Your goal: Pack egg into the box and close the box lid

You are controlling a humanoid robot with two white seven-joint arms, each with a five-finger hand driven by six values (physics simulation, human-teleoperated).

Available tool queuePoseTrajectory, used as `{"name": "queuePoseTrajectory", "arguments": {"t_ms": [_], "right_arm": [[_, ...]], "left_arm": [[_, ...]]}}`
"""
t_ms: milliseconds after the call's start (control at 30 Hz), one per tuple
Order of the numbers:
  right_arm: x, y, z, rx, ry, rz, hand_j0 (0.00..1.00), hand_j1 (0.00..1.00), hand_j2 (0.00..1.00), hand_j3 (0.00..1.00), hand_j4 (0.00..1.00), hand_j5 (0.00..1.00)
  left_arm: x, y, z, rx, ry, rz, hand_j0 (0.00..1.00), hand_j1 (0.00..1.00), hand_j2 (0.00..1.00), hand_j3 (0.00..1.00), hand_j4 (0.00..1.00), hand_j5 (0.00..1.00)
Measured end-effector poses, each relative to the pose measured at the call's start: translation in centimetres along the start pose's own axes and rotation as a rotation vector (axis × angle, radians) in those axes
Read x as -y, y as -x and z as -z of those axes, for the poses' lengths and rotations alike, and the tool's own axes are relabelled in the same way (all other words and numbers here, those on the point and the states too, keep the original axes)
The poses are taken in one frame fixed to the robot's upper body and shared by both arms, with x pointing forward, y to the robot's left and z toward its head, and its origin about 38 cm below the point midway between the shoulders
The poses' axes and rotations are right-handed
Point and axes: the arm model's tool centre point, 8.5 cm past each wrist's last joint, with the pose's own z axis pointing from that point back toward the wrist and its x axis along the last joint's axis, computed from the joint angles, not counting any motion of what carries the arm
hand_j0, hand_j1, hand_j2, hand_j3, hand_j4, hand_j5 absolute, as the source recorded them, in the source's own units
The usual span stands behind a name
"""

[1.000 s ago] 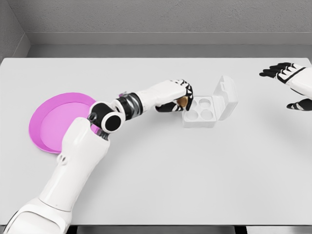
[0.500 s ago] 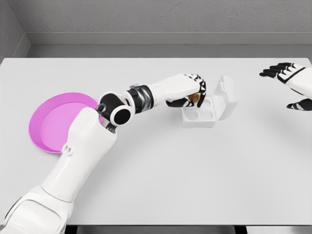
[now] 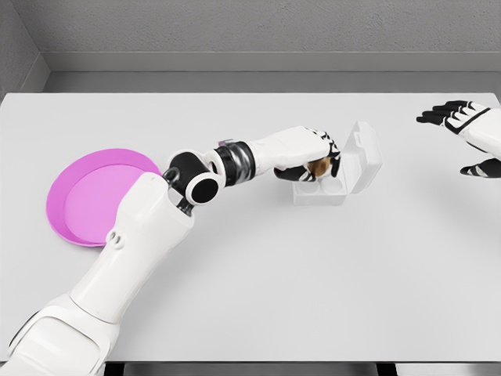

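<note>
Now left hand (image 3: 313, 155) curled around brown egg (image 3: 318, 167), holding it directly over egg box (image 3: 321, 188), above cell on far side. Box stands toward far right part of table (image 3: 258, 290), lid (image 3: 366, 155) raised on its right side. Step in hand: placing egg in box. Next, I judge: lower egg into cell, loosen fingers, withdraw, then fold lid down. Right hand (image 3: 468, 133) near far right corner, fingers spread, empty. Pink plate (image 3: 90, 200) near left edge.

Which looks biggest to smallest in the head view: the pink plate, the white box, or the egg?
1. Pink plate, clearly largest.
2. White box, lid open.
3. Egg, smallest, partly hidden in the left hand.
</note>
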Motion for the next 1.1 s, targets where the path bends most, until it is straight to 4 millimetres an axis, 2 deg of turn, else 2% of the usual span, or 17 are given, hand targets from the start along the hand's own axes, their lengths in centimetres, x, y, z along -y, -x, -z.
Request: {"name": "queuePoseTrajectory", "arguments": {"t_ms": [167,400,833,967,1000,1067,1100], "right_arm": [[0.0,0.0,0.0,0.000,0.000,0.000,1.00,1.00,1.00,1.00,1.00,1.00],[-0.1,0.0,0.0,-0.001,-0.001,0.001,1.00,1.00,1.00,1.00,1.00,1.00],[0.0,0.0,0.0,0.000,-0.001,0.001,1.00,1.00,1.00,1.00,1.00,1.00],[0.0,0.0,0.0,0.000,-0.001,0.001,1.00,1.00,1.00,1.00,1.00,1.00],[-0.1,0.0,0.0,0.000,-0.001,0.001,1.00,1.00,1.00,1.00,1.00,1.00],[-0.3,-0.1,0.0,0.001,-0.006,0.003,1.00,1.00,1.00,1.00,1.00,1.00],[-0.5,-0.1,-0.1,0.001,-0.011,0.006,1.00,1.00,1.00,1.00,1.00,1.00]], "left_arm": [[0.0,-0.1,0.0,0.002,-0.003,0.001,0.63,0.63,0.63,0.63,0.63,0.63],[-0.3,0.0,-0.3,-0.003,-0.017,0.000,0.72,0.72,0.72,0.72,0.72,0.72],[-0.4,0.0,-0.7,-0.006,-0.031,-0.006,0.75,0.75,0.75,0.75,0.75,0.75],[-0.6,0.4,-1.1,-0.016,-0.047,-0.016,0.80,0.80,0.80,0.80,0.80,0.80],[-0.1,0.4,-1.3,-0.019,-0.050,-0.030,0.81,0.81,0.81,0.81,0.81,0.81],[-0.2,0.7,-2.1,-0.044,-0.080,-0.060,0.91,0.91,0.91,0.91,0.91,0.91],[-0.9,0.8,-2.6,-0.055,-0.108,-0.066,0.95,0.95,0.95,0.95,0.95,0.95]]}}
